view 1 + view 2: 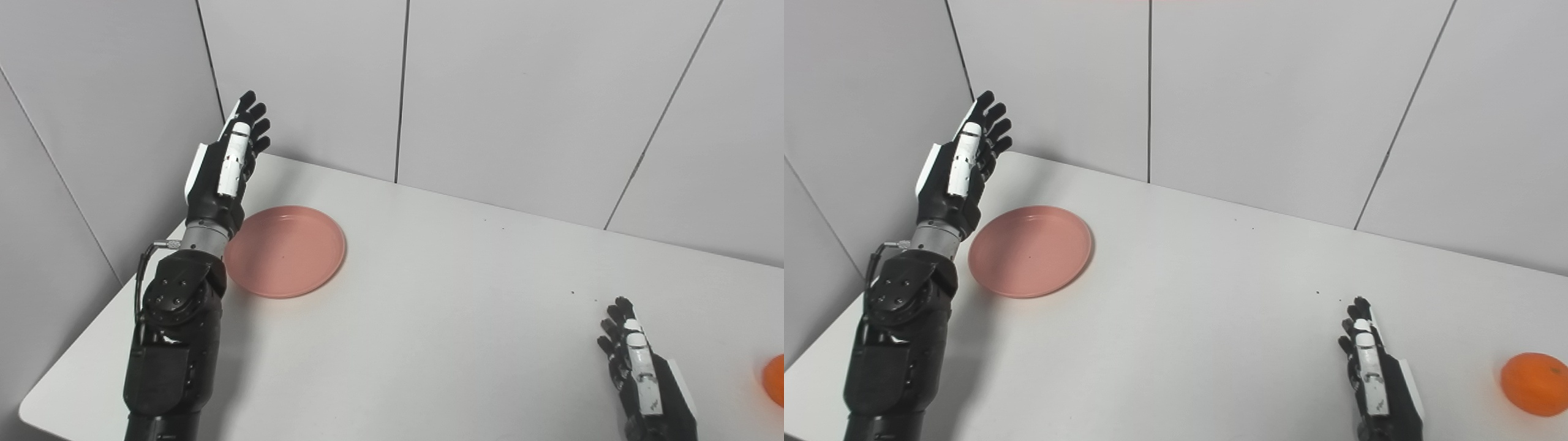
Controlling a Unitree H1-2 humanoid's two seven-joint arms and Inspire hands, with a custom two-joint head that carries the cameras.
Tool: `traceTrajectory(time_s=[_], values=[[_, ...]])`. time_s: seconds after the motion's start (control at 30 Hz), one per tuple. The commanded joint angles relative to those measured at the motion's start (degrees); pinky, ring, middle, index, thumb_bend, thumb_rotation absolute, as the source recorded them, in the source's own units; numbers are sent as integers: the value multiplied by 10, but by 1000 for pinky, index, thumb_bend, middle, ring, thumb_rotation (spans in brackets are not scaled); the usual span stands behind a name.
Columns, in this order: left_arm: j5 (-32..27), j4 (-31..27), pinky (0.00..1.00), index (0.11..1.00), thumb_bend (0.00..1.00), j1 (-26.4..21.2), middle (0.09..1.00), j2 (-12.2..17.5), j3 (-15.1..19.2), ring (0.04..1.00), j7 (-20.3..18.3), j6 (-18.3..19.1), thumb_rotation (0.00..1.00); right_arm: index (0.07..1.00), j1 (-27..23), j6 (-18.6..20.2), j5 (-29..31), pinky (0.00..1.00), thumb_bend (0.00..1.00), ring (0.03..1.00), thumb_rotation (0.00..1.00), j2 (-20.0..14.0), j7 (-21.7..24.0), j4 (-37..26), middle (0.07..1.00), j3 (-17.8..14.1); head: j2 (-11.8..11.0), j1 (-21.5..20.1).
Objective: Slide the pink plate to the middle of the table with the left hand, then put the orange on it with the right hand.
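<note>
The pink plate (286, 250) lies flat on the white table (453, 306), toward its far left. My left hand (228, 160) is raised above the table just left of the plate, fingers straight and apart, holding nothing and not touching the plate. The orange (1535, 384) rests on the table near the right edge of view. My right hand (1371, 366) is low at the front right, open with fingers extended, some way left of the orange and apart from it.
Grey wall panels (520, 92) close off the table at the back and the left. The table's rounded front-left corner (30, 407) shows at the lower left. A few small dark specks (572, 293) dot the tabletop.
</note>
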Motion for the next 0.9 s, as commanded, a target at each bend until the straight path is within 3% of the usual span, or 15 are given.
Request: traceTrajectory(time_s=[0.0,0.37,0.87], values=[[-4,-3,955,946,352,-13,971,18,7,963,6,-23,1000,1000,-4,-8,4,1000,176,1000,1000,0,1,-12,1000,-1,0,1],[-23,16,948,939,339,-3,958,38,37,954,12,-8,1000,1000,-3,-7,2,1000,167,1000,1000,-1,0,-16,1000,-1,1,1],[-60,68,953,938,299,16,953,55,63,955,6,-22,1000,1000,-3,5,3,1000,177,1000,1000,-1,-3,-22,1000,-3,4,3]])
